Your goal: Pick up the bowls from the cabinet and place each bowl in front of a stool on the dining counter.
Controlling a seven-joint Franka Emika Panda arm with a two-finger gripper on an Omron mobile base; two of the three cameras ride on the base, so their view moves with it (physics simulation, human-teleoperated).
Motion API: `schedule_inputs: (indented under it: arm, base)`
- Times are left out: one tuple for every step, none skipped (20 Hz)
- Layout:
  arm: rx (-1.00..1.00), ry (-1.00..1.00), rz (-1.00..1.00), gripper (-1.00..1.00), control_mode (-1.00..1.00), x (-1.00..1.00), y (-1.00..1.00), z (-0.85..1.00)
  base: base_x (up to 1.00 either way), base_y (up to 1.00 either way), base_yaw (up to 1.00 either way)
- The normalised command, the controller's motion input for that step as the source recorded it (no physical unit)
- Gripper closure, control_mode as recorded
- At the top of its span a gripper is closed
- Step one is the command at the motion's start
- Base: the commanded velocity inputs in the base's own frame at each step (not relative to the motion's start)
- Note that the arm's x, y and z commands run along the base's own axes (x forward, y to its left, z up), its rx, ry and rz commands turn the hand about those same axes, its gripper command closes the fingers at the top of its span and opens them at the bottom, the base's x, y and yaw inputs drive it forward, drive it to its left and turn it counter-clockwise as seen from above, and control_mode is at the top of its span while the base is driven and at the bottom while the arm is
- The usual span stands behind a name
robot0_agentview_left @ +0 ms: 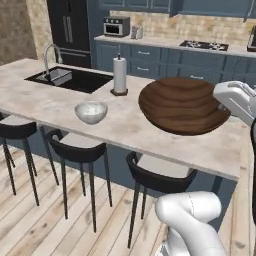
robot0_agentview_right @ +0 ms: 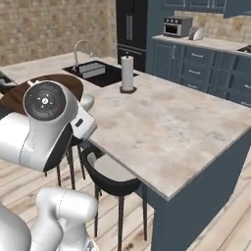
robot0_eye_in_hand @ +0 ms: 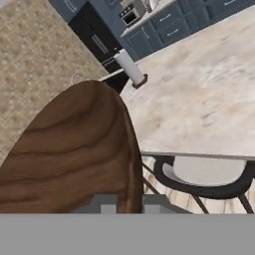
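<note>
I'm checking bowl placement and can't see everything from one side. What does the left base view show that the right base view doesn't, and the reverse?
Left base view: the grey-white bowl whole, on the counter before a stool, and the wooden bowl's full inside, raised at the gripper. Right base view: the counter's bare right end and corner, with the arm's joint hiding part of both bowls. Both: sink, paper towel roll, stools, toaster oven.

The wooden bowl [robot0_eye_in_hand: 69,154] runs off the hand view's edge at 9 o'clock, and its underside is out of sight. In the right base view the arm's big joint covers most of that bowl [robot0_agentview_right: 59,81] and part of the marbled bowl [robot0_agentview_right: 88,101]. At 9 o'clock in the left base view, one stool [robot0_agentview_left: 15,129] is cut by the frame. The fingertips' contact with the rim can't be made out.
</note>
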Motion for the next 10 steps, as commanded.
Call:
schedule_inputs:
  arm:
    - [0.0, 0.0, 0.0, 1.0, 1.0, 0.0, 0.0, 0.0]
    - [0.0, 0.0, 0.0, 1.0, 1.0, 0.0, 0.0, 0.0]
    - [0.0, 0.0, 0.0, 1.0, 1.0, 0.0, 0.0, 0.0]
    - [0.0, 0.0, 0.0, 1.0, 1.0, 0.0, 0.0, 0.0]
    - [0.0, 0.0, 0.0, 1.0, 1.0, 0.0, 0.0, 0.0]
    - [0.0, 0.0, 0.0, 1.0, 1.0, 0.0, 0.0, 0.0]
    - [0.0, 0.0, 0.0, 1.0, 1.0, 0.0, 0.0, 0.0]
    - [0.0, 0.0, 0.0, 1.0, 1.0, 0.0, 0.0, 0.0]
    - [0.0, 0.0, 0.0, 1.0, 1.0, 0.0, 0.0, 0.0]
    - [0.0, 0.0, 0.0, 1.0, 1.0, 0.0, 0.0, 0.0]
  base:
    - [0.36, 0.72, -0.45]
    - [0.34, 0.56, -0.47]
    - [0.32, 0.35, -0.47]
    - [0.31, 0.19, -0.45]
    - [0.3, 0.13, -0.44]
    - [0.3, 0.07, -0.44]
    - [0.28, 0.05, -0.43]
    - [0.28, 0.04, -0.43]
    - [0.28, 0.02, -0.43]
    - [0.29, 0.0, -0.43]
